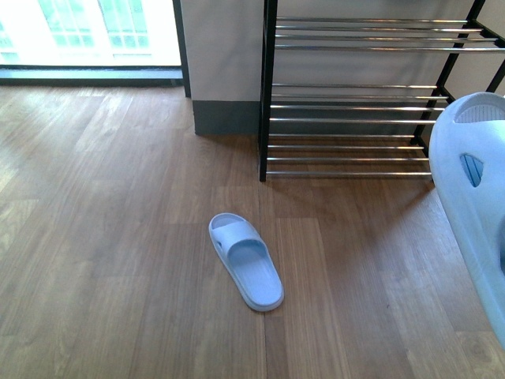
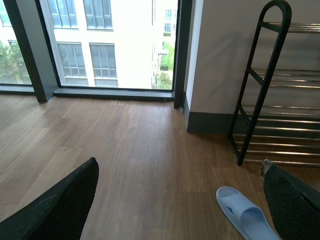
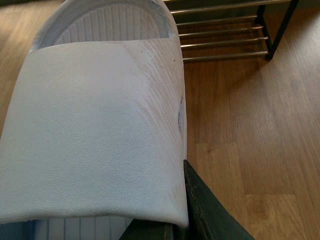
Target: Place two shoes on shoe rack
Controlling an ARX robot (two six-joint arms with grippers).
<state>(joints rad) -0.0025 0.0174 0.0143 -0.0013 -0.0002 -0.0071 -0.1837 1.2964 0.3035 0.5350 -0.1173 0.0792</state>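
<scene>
Two pale blue slides are in view, and you hold one of them. Right jaws: pinching the held slide [image 3: 100,125]. One dark finger [image 3: 212,217] presses against its edge below the strap; the other finger is hidden behind the shoe. That slide is up off the wood floor [image 1: 118,237] and fills the right wrist view, strap facing the camera. Its far end points toward the shoe rack [image 1: 351,106], which stands ahead of the right jaws, near the slide but not touching it.

Left jaws: spread wide, with the two dark fingers [image 2: 65,205] far apart and only floor between them. The floor slide [image 1: 246,260] lies flat, sole down and strap up, below and ahead of the left jaws, just beside one finger in the left wrist view. It sits well short of the rack, apart from it.

Rack has a black frame and chrome bars in tiers, and backs onto the wall [image 1: 225,47]. Window [image 2: 110,45] is far ahead of the left jaws.
</scene>
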